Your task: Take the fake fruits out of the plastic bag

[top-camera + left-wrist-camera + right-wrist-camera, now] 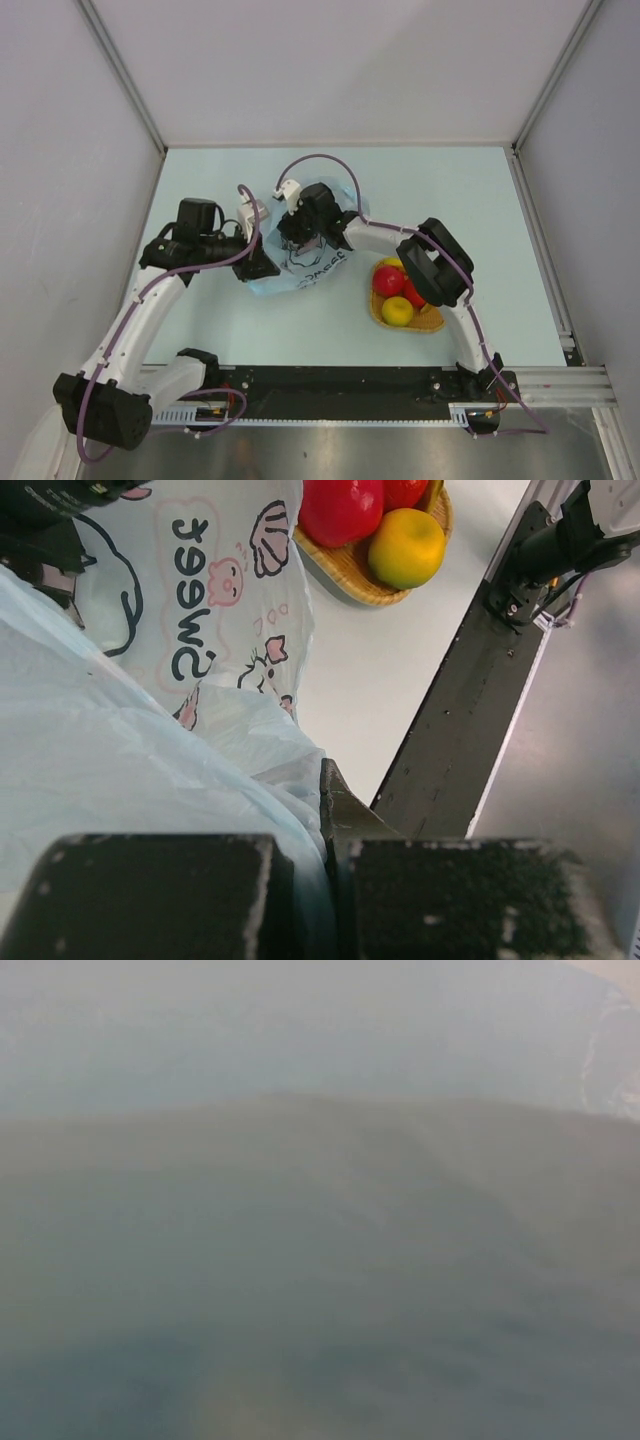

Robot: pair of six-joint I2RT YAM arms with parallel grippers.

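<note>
The light-blue plastic bag [305, 262] lies mid-table; its cartoon print shows in the left wrist view [190, 620]. My left gripper [262, 268] is shut on the bag's left edge [300, 810]. My right gripper [300, 225] is pushed into the bag's opening; its wrist view shows only blurred grey-blue plastic [320, 1200], so its fingers are hidden. Two red fruits [388, 280] and a yellow round fruit [397, 311] sit in the woven basket [430, 322]; they also show in the left wrist view, red fruit [340, 508] and yellow fruit [406, 548].
The woven basket [345, 572] lies right of the bag. A black rail [330, 380] runs along the near table edge. Grey walls enclose the left, back and right sides.
</note>
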